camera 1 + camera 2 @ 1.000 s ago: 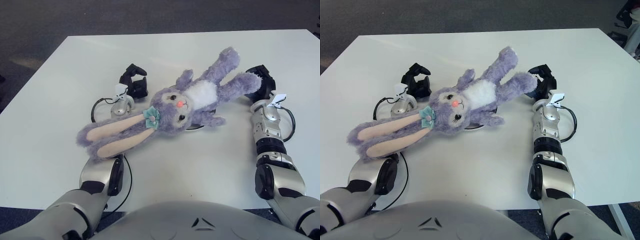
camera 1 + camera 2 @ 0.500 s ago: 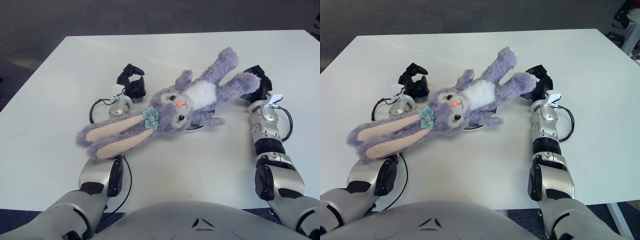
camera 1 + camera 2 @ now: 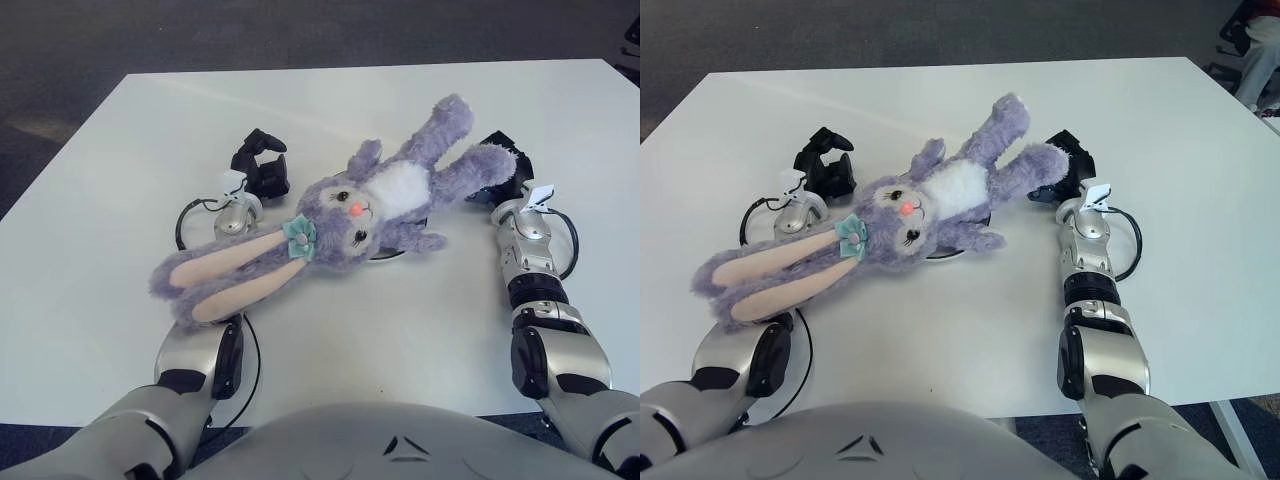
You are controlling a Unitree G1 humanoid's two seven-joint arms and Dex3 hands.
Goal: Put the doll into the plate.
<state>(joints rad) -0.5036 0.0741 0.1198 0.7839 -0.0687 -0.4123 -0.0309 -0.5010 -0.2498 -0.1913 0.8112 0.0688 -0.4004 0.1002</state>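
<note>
We see the purple doll (image 3: 380, 205) lying over the plate (image 3: 395, 254); our right hand (image 3: 505, 165) is at its leg, not gripping it — our left hand (image 3: 262, 170), beside its head, is curled, holding nothing.

No legible text, label, brand, number or sign appears anywhere; the small white tags (image 3: 236, 180) on the robot's wrists show no characters that can be read.
</note>
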